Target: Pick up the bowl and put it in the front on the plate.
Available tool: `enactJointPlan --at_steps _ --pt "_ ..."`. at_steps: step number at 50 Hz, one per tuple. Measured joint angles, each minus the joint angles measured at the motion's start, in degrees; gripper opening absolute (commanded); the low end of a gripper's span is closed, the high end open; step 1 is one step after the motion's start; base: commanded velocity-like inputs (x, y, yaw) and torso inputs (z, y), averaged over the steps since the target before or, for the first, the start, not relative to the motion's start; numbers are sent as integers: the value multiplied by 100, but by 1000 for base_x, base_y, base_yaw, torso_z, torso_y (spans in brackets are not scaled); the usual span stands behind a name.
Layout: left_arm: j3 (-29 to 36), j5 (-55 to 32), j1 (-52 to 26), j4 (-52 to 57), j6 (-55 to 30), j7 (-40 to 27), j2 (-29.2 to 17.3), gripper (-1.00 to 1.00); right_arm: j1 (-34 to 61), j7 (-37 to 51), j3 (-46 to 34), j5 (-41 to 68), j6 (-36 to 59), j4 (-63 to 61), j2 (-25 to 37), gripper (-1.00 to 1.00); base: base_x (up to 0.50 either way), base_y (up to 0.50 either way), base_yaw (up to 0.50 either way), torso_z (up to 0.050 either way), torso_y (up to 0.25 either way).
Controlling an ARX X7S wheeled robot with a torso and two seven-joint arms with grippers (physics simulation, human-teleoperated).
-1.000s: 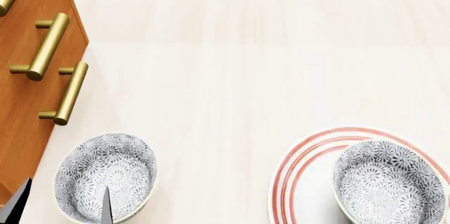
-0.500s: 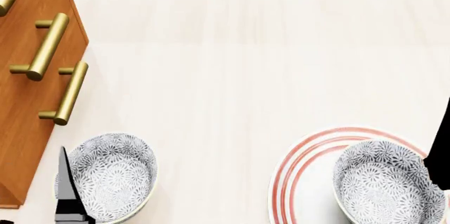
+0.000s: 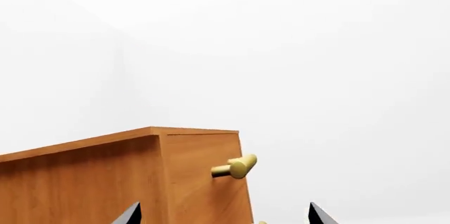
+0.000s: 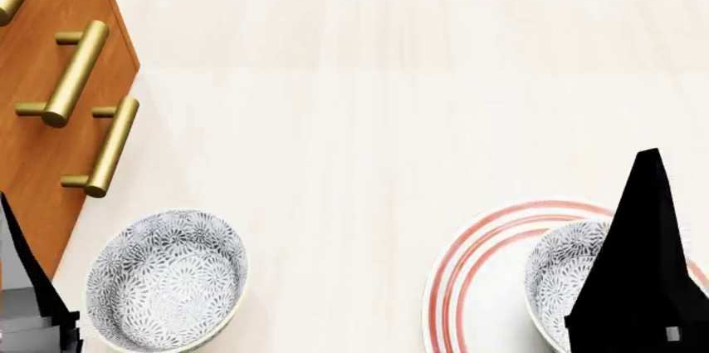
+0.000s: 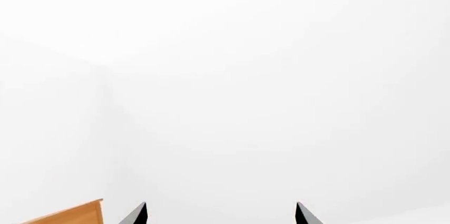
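In the head view a floral grey-blue bowl [image 4: 166,278] sits on the pale table at the lower left. A look-alike bowl [image 4: 559,278] rests on the red-ringed white plate [image 4: 476,286] at the lower right. A black finger of my right gripper [image 4: 642,253] rises in front of that bowl and hides its right half. A finger of my left gripper [image 4: 28,286] stands left of the left bowl, apart from it. Both wrist views face a white wall. There the left gripper [image 3: 223,214] and the right gripper [image 5: 221,213] show wide-apart tips with nothing between.
A wooden cabinet [image 4: 45,162] with brass bar handles [image 4: 78,71] stands along the table's left side, close to the left bowl and left arm. It also shows in the left wrist view as the cabinet [image 3: 140,182] with one handle [image 3: 235,167].
My left finger has shifted left, off the left bowl and toward the cabinet. The right finger has come up into view in front of the bowl on the plate.
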Motion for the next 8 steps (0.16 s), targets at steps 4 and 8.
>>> enactJointPlan --at_steps 4,8 --pt "-102 -16 30 -19 99 -66 -39 100 3 -214 -253 -288 -241 155 -252 100 0 0 0 0 0" --pt "-226 -49 41 -68 196 -142 -72 100 78 -357 -491 -530 -464 344 -506 100 0 0 0 0 0"
